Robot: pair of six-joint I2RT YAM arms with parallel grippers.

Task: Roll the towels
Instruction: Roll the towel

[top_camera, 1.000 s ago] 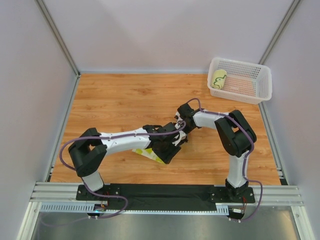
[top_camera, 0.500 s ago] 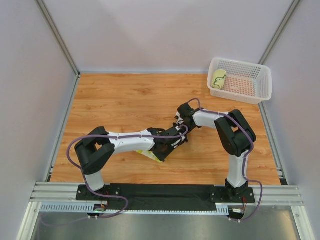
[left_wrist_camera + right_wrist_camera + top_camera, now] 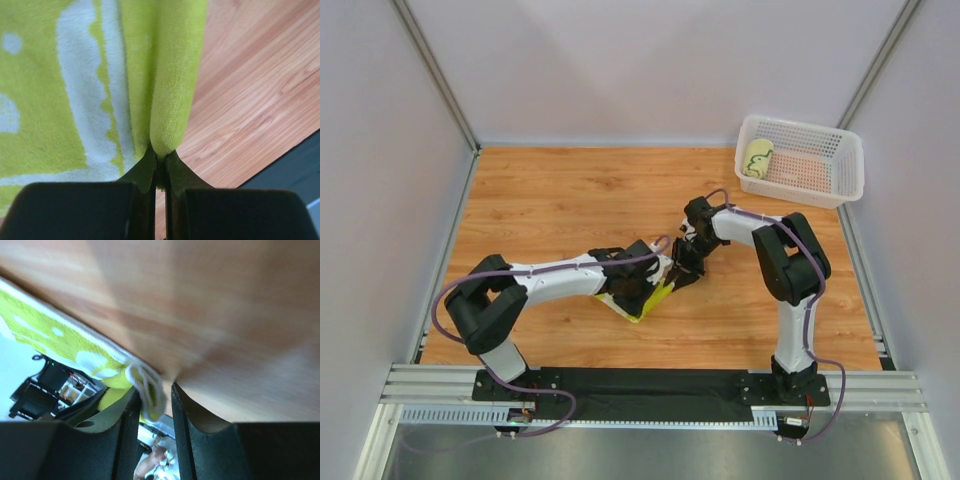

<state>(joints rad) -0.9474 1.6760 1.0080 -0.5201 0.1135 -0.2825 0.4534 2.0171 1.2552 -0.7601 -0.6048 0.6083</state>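
Both arms have shifted since a moment ago, and more lime green now shows where the left end effector (image 3: 655, 285) and the right end effector (image 3: 685, 262) meet. The towel (image 3: 640, 308) lies near the middle of the wooden desk (image 3: 570, 200), mostly hidden under the arms in the top view. It is soft and fuzzy, lime green with cream-white shapes. Only the left wrist view shows that the left end effector (image 3: 159, 156) is closed tight on a raised fold of the towel (image 3: 75, 75). Only the right wrist view shows the right end effector (image 3: 155, 389) a little way open, with a whitish edge of the towel (image 3: 60, 335) lying loose in the gap. Only the top view shows the white basket (image 3: 840, 175) at the far right corner, with a rolled towel (image 3: 757, 157) inside.
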